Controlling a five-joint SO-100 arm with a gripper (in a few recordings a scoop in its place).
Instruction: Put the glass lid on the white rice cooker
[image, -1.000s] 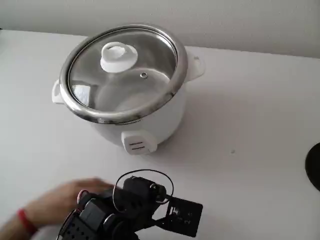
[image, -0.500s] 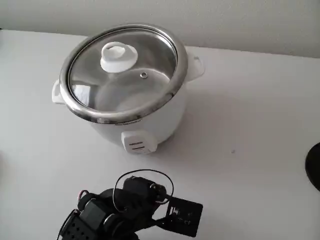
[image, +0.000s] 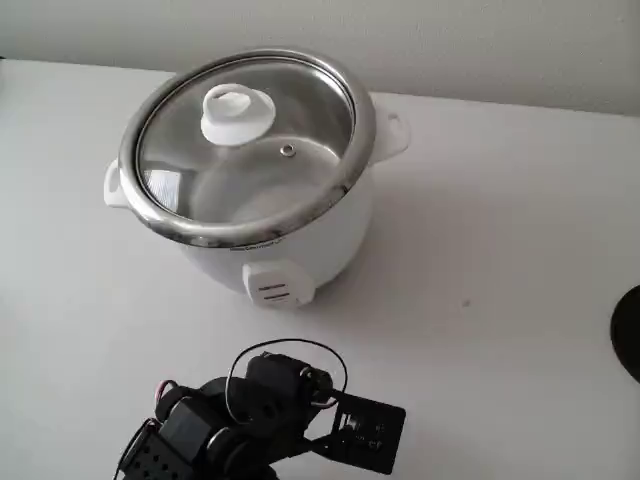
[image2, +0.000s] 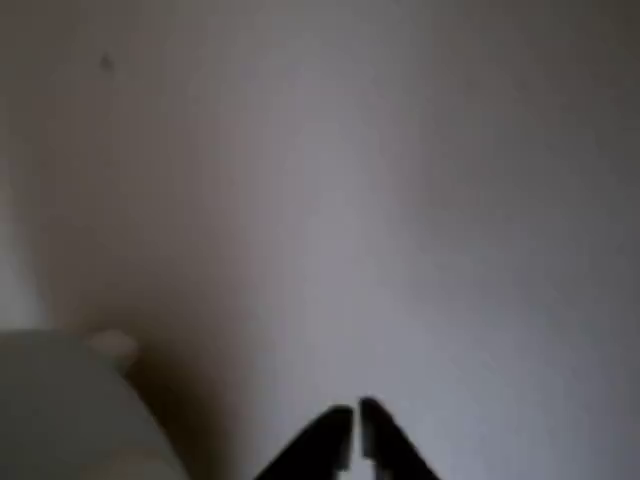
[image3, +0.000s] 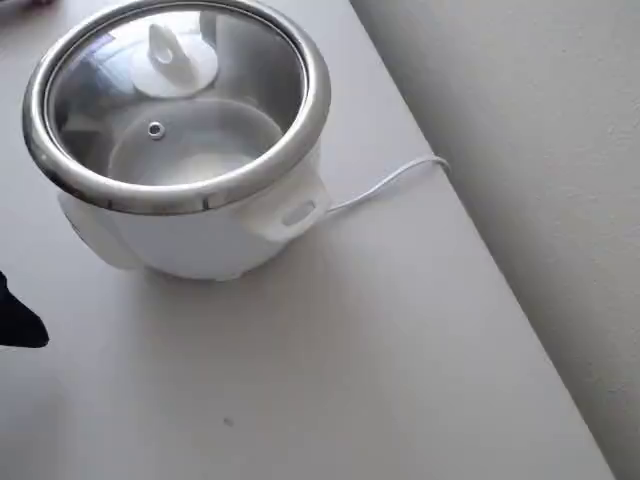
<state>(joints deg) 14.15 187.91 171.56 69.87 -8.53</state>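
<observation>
- My hand (image2: 353, 425) shows at the bottom of the wrist view as two dark fingertips almost touching, only a thin slit between them, with nothing held.
- Under them lies the bare pale surface (image2: 400, 200), dim and blurred.
- In the fixed view my dark arm (image: 255, 420) sits at the bottom edge, in front of the cooker and well apart from it; a black cable loops over its top.
- At the lower left of the wrist view a pale rounded shape, blurred, is part of the cooker (image2: 60, 410), with a small white tab beside it.
- The cooker (image: 300, 240) stands upright on the surface (image: 500, 250), its switch panel facing my arm in the fixed view, one white handle on each side.
- The lid (image: 250, 140) lies on the cooker's rim, flat and seated all round as far as I can tell, its white knob up and the small metal vent just beside the knob.
- In the overhead view the lid (image3: 180, 100) sits on the cooker (image3: 200, 240) in the same way, and a thin white cord (image3: 385, 180) runs from the cooker's side toward the surface's far edge by the wall (image3: 520, 120).
</observation>
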